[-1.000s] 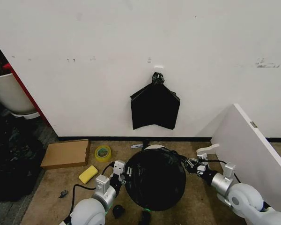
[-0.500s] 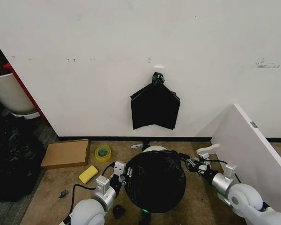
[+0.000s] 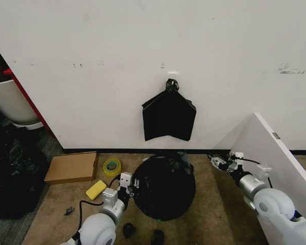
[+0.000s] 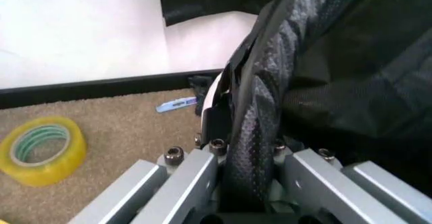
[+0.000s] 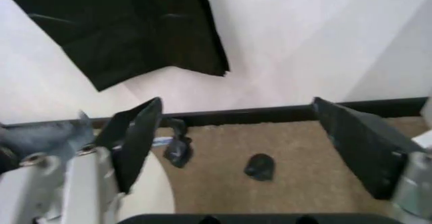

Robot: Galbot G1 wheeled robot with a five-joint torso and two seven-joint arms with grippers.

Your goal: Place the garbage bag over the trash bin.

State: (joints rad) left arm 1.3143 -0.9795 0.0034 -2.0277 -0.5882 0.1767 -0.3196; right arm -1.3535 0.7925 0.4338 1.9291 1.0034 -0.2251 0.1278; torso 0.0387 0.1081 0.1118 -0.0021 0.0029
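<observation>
The glossy black garbage bag is draped over the trash bin in the middle of the carpet, hiding it in the head view. My left gripper is at the bag's left edge, and in the left wrist view it is shut on a bunched fold of the bag, beside a sliver of the bin's white rim. My right gripper hangs clear of the bag on its right. In the right wrist view it stands wide open and empty, over the carpet to the right of the cream trash bin.
A knotted black bundle hangs on the wall behind. A yellow tape roll, a cardboard box and a yellow sponge lie to the left. A white panel stands close on the right, a red-edged white tub far left.
My right gripper has let go of the bag's edge, opened and drawn back toward the white panel. The bag has sunk lower over the bin, and the left gripper has gone down with it.
</observation>
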